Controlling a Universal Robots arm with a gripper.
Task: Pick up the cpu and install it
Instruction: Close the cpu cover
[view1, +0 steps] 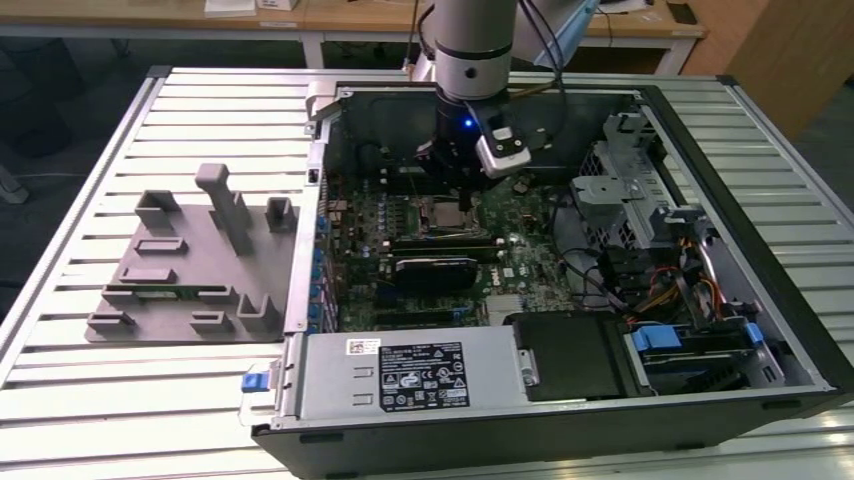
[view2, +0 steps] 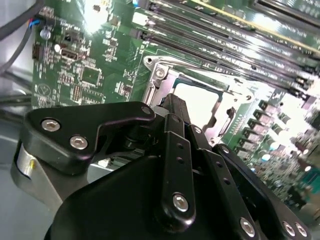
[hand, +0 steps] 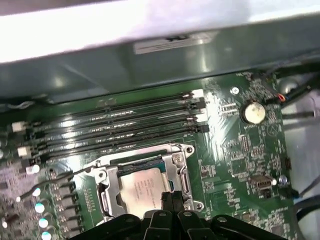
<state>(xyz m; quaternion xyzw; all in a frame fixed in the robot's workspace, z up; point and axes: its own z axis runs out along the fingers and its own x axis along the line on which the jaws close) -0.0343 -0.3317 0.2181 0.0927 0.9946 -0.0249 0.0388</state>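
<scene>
The cpu is a flat silvery-grey square lying inside the open metal socket frame on the green motherboard. In the second wrist view the cpu shows as a bright patch in the same frame. My gripper hangs just above the socket's edge, its black fingers drawn together with nothing between them. In the exterior view the gripper reaches down into the open computer case, right over the socket.
Several memory slots run beside the socket, with a coin battery further off. A black block, a power supply, a drive cage and cables crowd the case. A grey holder tray sits at the exterior view's left.
</scene>
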